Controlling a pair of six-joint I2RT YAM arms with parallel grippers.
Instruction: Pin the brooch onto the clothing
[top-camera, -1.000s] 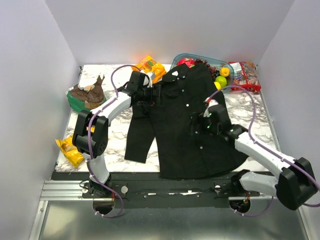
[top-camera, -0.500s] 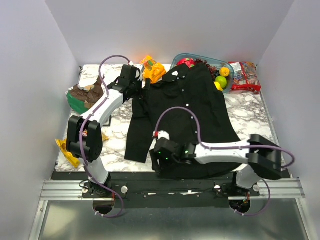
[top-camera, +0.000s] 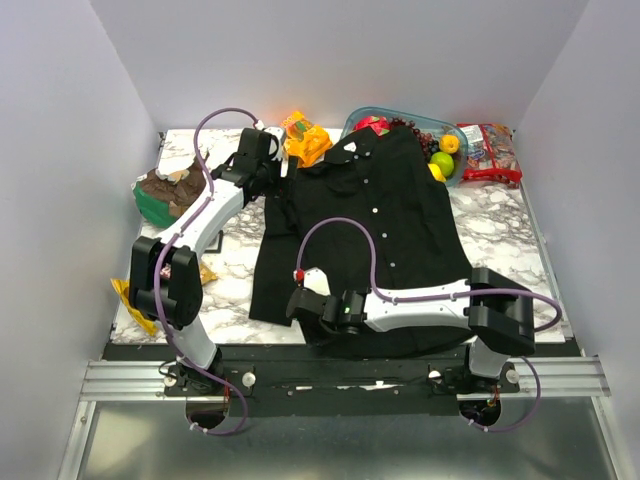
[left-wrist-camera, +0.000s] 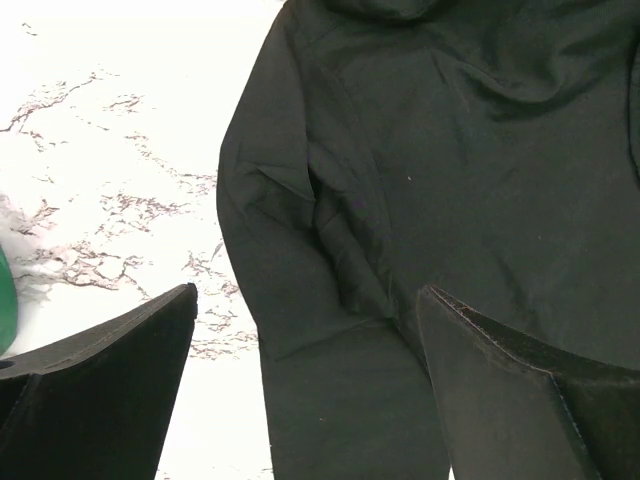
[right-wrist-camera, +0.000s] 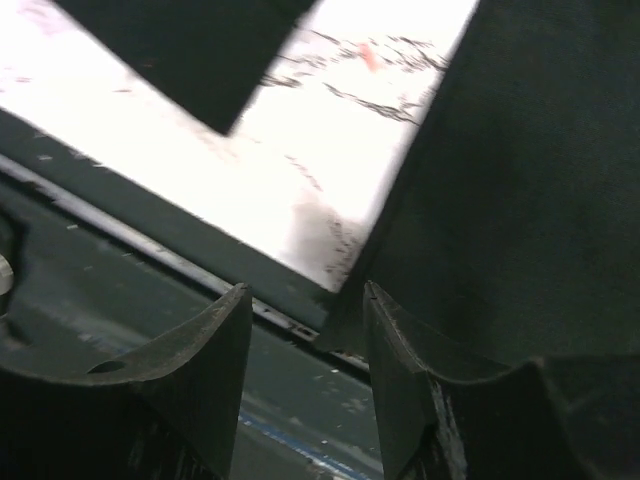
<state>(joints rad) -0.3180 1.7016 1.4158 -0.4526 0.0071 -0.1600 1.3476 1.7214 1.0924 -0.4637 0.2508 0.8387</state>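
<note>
Over the last second the right arm has swung from the middle of the garment down and across to the near edge of the white marble counter (top-camera: 235, 265), and its jaws have drawn closer together. The left arm has pulled back a little toward the far corner. The right claw (top-camera: 298, 305) now hangs low at the front. In its wrist view the right claw (right-wrist-camera: 305, 300) stands partly open, with bare marble, the dark counter edge and a corner of the clothing showing in the gap. The clothing, a large black long-sleeved button-up shirt (top-camera: 385, 230), lies flat on the counter. Its lower hem corner is between this claw's fingertips, nearer the right one (right-wrist-camera: 395, 330), though contact cannot be judged, and the end of one sleeve is just beyond and to the left. The row of small white buttons (top-camera: 373, 212) runs away from this claw up the shirt front. The left claw (top-camera: 265, 175) hovers over the shirt's shoulder, and in its wrist view the left claw (left-wrist-camera: 308, 295) is spread wide and holds nothing, with the creased sleeve seam directly below. Just beyond it lies an orange snack packet (top-camera: 300, 135). A green bowl of brown stuff (top-camera: 165, 195) sits off to its side, and a clear blue-tinted tub of fruit (top-camera: 400, 118) stands well off on the other side, past the collar. The pale round brooch cannot be made out in any view.
</note>
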